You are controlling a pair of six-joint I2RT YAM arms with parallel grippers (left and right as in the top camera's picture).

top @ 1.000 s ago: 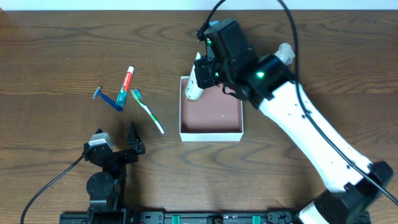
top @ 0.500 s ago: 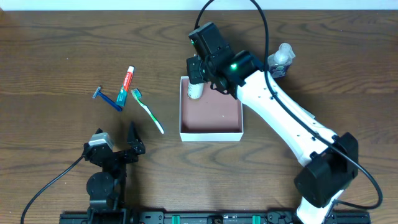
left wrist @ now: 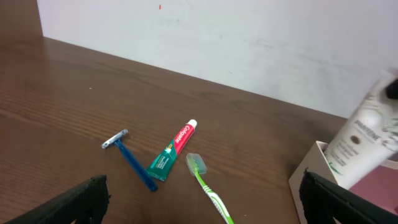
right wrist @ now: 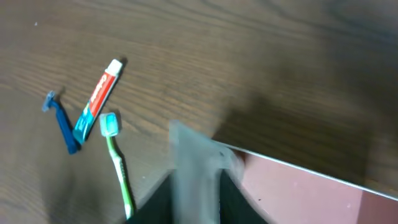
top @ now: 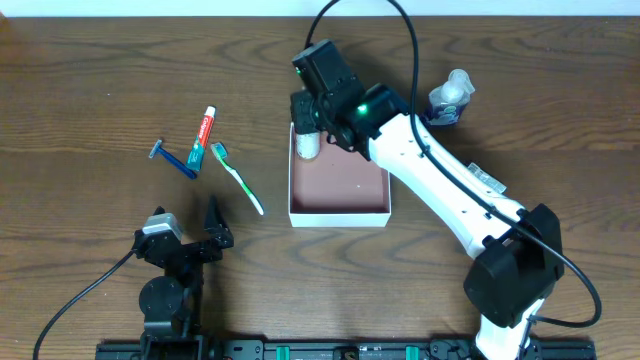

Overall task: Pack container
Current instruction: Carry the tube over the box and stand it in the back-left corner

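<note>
The container (top: 340,213) is a square white-walled box with a reddish-brown floor, at mid-table. A white tube (top: 307,145) stands tilted in its far left corner, also seen in the left wrist view (left wrist: 364,143). My right gripper (top: 305,112) hangs over that corner. In the right wrist view the blurred tube (right wrist: 193,149) sits between the dark fingers of the gripper (right wrist: 196,180), which flank it closely on both sides, above the container floor (right wrist: 311,193). My left gripper (top: 187,215) rests open near the front left with nothing in it (left wrist: 205,202).
Left of the container lie a red-and-green toothpaste tube (top: 205,133), a blue razor (top: 175,158) and a green toothbrush (top: 238,178). A clear bottle (top: 448,100) stands at the far right. The right arm (top: 440,190) stretches across the container's right side.
My right gripper has moved left and down with the white tube. The tube's lower end has come down into the container's far left corner. The left arm has stayed still.
</note>
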